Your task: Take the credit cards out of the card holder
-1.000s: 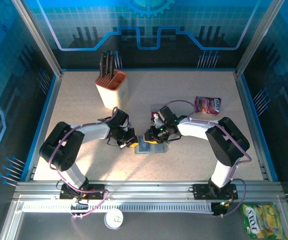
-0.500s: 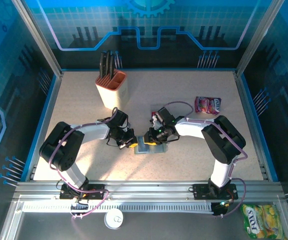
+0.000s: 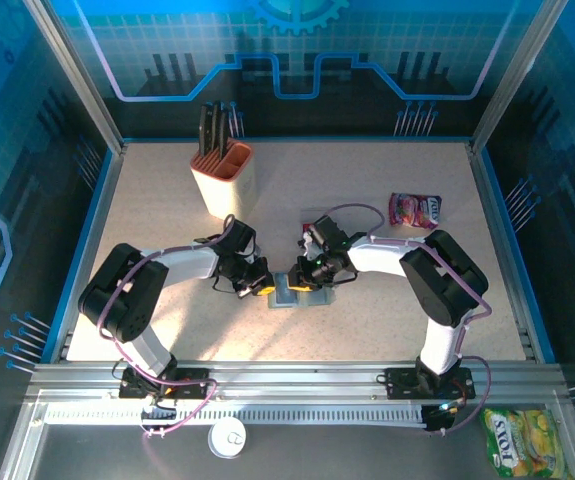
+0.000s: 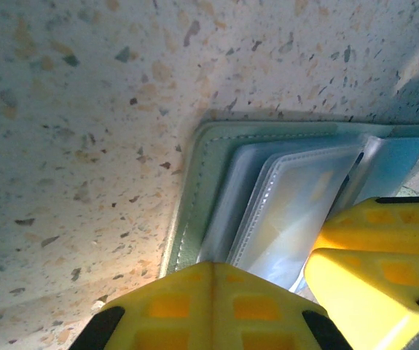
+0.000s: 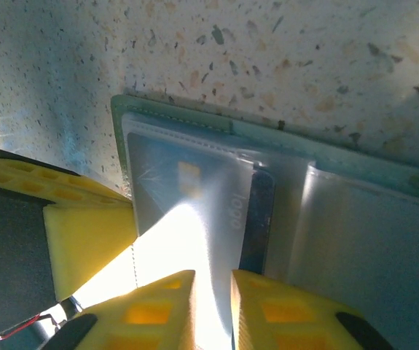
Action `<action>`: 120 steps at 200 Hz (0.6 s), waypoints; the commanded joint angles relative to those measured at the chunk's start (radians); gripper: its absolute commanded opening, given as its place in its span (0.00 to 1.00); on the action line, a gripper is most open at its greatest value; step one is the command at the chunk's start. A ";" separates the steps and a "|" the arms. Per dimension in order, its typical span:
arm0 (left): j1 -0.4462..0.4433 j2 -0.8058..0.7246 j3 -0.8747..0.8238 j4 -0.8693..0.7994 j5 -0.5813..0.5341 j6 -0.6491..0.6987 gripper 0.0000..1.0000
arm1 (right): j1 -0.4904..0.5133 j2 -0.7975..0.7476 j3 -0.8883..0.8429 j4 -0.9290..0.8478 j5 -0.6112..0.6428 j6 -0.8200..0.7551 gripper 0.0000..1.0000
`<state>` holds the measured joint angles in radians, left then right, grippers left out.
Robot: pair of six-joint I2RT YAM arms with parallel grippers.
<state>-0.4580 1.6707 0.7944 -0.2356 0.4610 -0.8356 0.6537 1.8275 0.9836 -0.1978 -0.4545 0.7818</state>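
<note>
One card holder on surface: left fingers shut at its 9 o'clock edge; right fingers narrow over its middle, grip I cannot tell.

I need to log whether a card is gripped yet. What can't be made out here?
Left wrist: overlapping clear sleeves in the card holder blur how many cards there are.
Right wrist: glare at the right gripper hides whether its fingers pinch the card.
Top view: the left gripper and right gripper cover much of the card holder; cards too small.
</note>
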 commanded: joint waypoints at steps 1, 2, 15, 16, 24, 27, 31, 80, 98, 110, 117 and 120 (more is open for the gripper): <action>0.009 0.018 -0.018 -0.001 0.008 0.011 0.00 | 0.015 0.020 0.021 -0.033 0.003 -0.009 0.27; 0.009 0.018 -0.018 -0.001 0.008 0.011 0.00 | 0.015 0.019 0.021 -0.033 0.004 -0.010 0.27; 0.009 0.018 -0.018 -0.002 0.009 0.011 0.00 | 0.014 0.016 0.025 -0.054 0.019 -0.017 0.29; 0.009 0.018 -0.018 -0.002 0.009 0.011 0.00 | 0.014 0.016 0.026 -0.055 0.021 -0.017 0.29; 0.009 0.018 -0.018 -0.002 0.009 0.011 0.00 | 0.014 0.012 0.028 -0.070 0.031 -0.022 0.29; 0.009 0.018 -0.019 -0.002 0.010 0.012 0.00 | 0.014 0.011 0.030 -0.076 0.035 -0.025 0.30; 0.010 0.018 -0.018 -0.002 0.010 0.011 0.00 | 0.016 0.009 0.032 -0.083 0.041 -0.026 0.30; 0.010 0.018 -0.016 -0.004 0.009 0.013 0.00 | 0.019 -0.016 0.062 -0.162 0.089 -0.059 0.31; 0.010 0.016 -0.010 -0.007 0.010 0.015 0.00 | 0.020 -0.024 0.066 -0.169 0.094 -0.064 0.31; 0.010 0.012 -0.005 -0.010 0.010 0.015 0.00 | 0.019 -0.026 0.069 -0.167 0.091 -0.065 0.31; 0.011 0.010 -0.001 -0.012 0.009 0.016 0.00 | 0.019 -0.027 0.069 -0.165 0.090 -0.064 0.31; 0.010 0.008 0.000 -0.012 0.011 0.016 0.00 | 0.020 -0.027 0.069 -0.165 0.091 -0.064 0.31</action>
<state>-0.4568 1.6707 0.7933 -0.2333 0.4614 -0.8352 0.6609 1.8271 1.0351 -0.3103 -0.3923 0.7361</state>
